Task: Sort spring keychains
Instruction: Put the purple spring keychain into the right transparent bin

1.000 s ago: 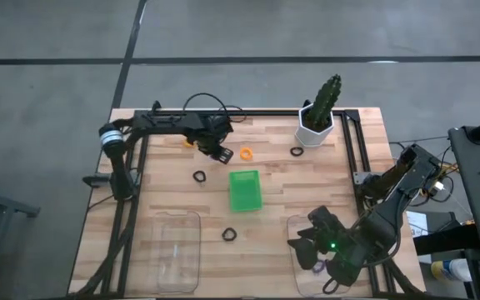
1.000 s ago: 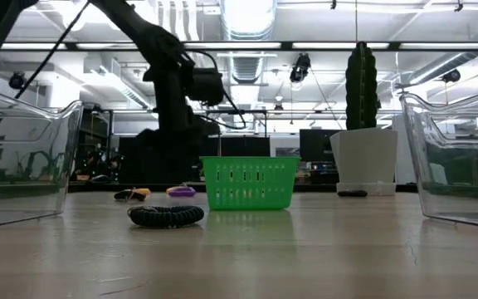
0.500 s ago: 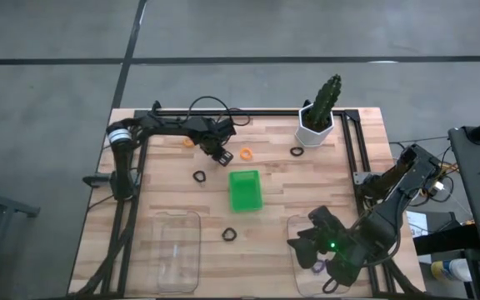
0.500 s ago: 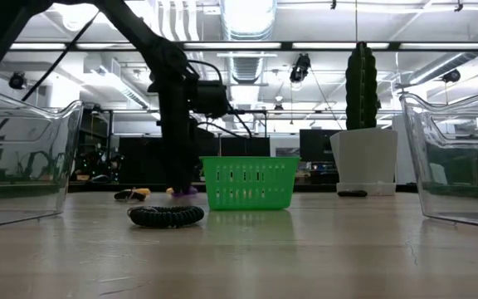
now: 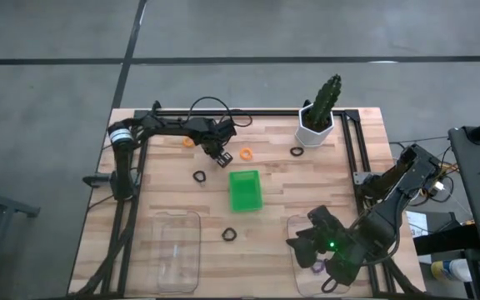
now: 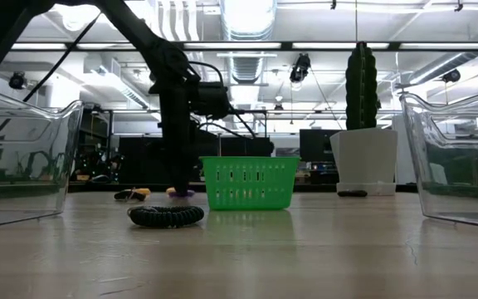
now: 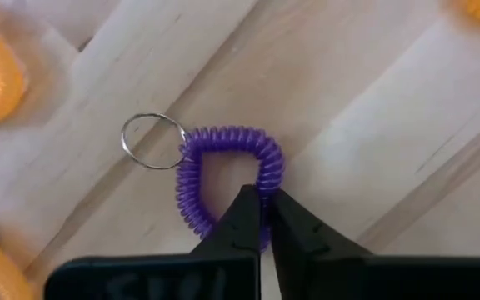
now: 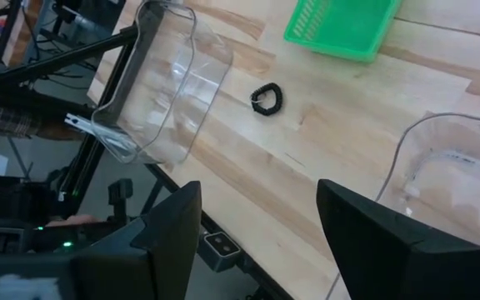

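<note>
Purple spring keychain (image 7: pixel 227 179) (steel ring attached) flat on wood, pinched.

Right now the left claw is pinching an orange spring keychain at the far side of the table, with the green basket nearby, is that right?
Not quite: the colour is wrong. The left wrist view shows the left gripper closed on a purple spring keychain, not an orange one; orange ones only lie beside it. The rest holds: it is at the table's far side, near the green basket.
</note>
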`<state>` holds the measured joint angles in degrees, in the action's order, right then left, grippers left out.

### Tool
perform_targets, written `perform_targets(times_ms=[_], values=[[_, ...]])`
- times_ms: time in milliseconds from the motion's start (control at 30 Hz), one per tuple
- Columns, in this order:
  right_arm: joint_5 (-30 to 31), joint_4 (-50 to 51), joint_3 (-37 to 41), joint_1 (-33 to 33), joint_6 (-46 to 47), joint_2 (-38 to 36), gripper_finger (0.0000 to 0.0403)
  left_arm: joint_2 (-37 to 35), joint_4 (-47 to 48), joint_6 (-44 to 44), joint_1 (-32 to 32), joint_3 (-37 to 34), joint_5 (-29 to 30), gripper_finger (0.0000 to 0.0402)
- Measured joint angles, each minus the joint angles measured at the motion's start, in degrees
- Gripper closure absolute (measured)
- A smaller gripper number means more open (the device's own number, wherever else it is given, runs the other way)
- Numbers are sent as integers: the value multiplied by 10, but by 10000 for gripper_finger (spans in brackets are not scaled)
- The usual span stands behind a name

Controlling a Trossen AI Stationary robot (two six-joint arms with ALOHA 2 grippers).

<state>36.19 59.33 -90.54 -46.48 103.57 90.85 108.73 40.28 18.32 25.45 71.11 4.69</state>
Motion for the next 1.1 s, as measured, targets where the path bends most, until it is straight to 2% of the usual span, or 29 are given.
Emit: perform_targets(times_ms=[100,333,533,667,767,967,1100], values=[[0,-2,0,0,0,0,170,-28,30,11,-2,2,-7,397],[0,-1,0,0,-1,0,177,-153,47,49,-27,27,-11,400],[15,-2,0,4,-32,0,175,-253,18,151,-84,27,-103,401],[76,-1,0,11,-87,0,175,-298,-63,230,-133,27,-201,401],[137,-2,0,21,-125,-4,175,-328,-163,288,-168,27,-243,401],[228,-36,0,49,-198,-16,175,-360,-359,401,-222,27,-272,401],[249,-131,0,72,-316,-33,175,-360,-436,444,-255,27,-263,401]])
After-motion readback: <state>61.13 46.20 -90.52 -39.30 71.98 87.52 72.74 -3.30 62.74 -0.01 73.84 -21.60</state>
